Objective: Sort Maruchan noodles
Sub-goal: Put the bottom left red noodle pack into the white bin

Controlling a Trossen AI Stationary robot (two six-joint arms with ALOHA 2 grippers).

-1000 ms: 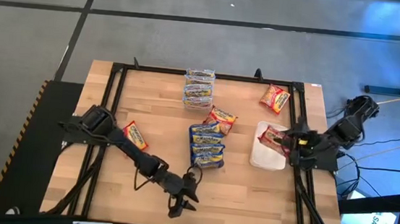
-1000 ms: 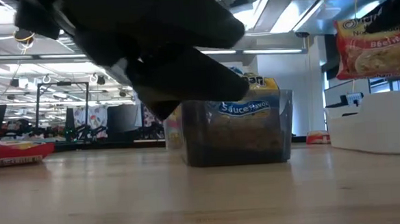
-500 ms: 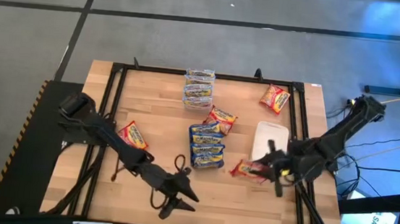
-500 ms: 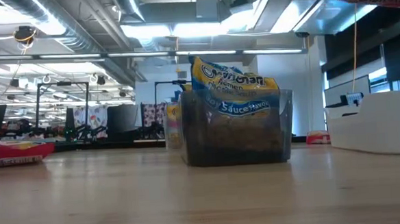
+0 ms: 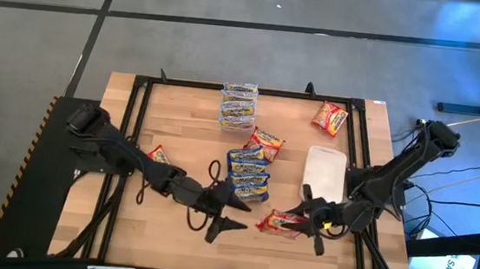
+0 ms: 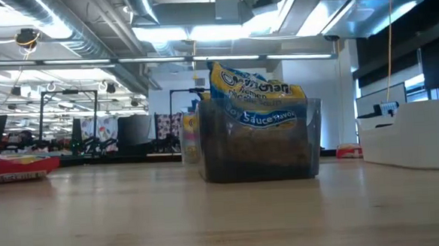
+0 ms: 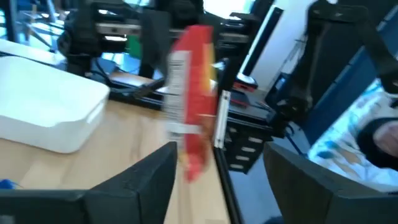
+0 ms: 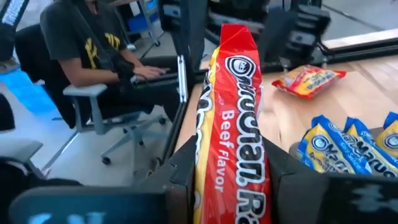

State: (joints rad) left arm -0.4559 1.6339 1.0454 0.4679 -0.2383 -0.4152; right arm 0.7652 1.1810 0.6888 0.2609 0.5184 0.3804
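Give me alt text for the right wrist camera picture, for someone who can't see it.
A red Maruchan beef flavor noodle packet stands upright, gripped between the right gripper's two dark fingers. Beyond it on the wooden table lie another red packet and blue packets, while a seated person works at a desk behind.

Both arms are dark, near-black, built of slender tube-like links joined by thicker, rounded joint housings. Each ends in a two-fingered hand with long, tapering fingers. The left hand (image 5: 231, 214) has matte black fingers that look broad and flat-faced from its own wrist camera. The right hand (image 5: 309, 226) has similar dark fingers with squared edges. A thin dark cable loops loosely beside the left arm's forward links.
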